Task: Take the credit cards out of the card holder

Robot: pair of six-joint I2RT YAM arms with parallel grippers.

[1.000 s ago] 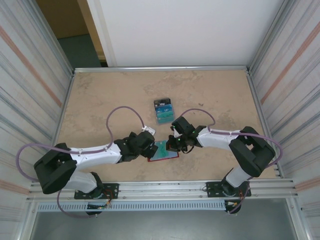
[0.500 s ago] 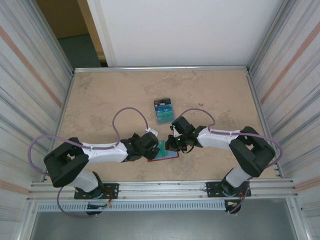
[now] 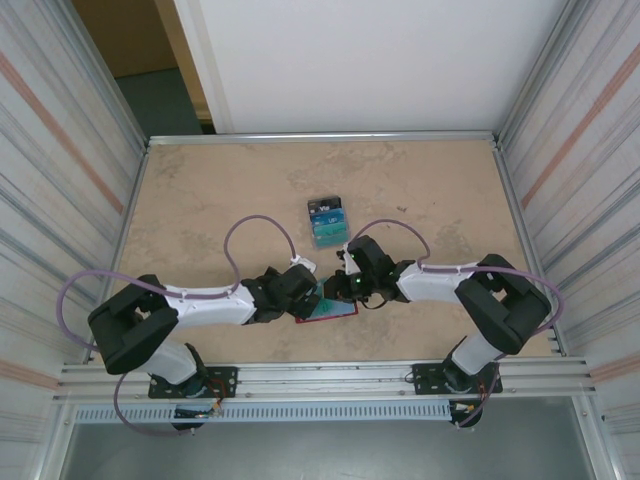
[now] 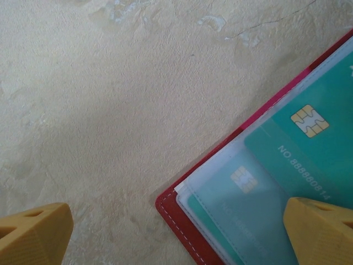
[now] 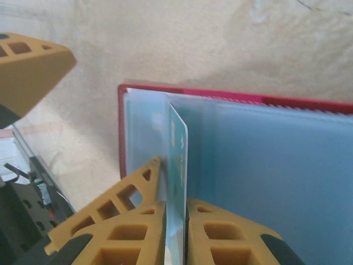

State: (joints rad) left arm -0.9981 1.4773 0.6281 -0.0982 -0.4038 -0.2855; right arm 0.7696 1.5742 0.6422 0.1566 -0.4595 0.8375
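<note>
The red card holder (image 3: pixel 328 305) lies open on the table between both arms, its pale clear sleeves up. My right gripper (image 5: pixel 176 207) is shut on a teal credit card (image 5: pixel 177 154) standing on edge over the sleeves beside the holder's red rim (image 5: pixel 231 95). My left gripper (image 4: pixel 176 221) is open wide and low over the holder's corner (image 4: pixel 171 207); one fingertip (image 4: pixel 317 226) rests over the sleeved cards, the other over bare table. A teal chip card (image 4: pixel 309 143) lies flat in the top sleeve. Several blue and teal credit cards (image 3: pixel 327 220) sit piled farther back.
Both arms meet near the table's front middle, with the left gripper (image 3: pixel 308 297) and the right gripper (image 3: pixel 342 287) almost touching. A left finger (image 5: pixel 27 66) appears close by in the right wrist view. Metal walls enclose the table's left and right sides.
The left arm has shifted slightly right and down, keeping its open gripper over the holder's left corner. The right gripper has shifted slightly left with the card between its fingers.
</note>
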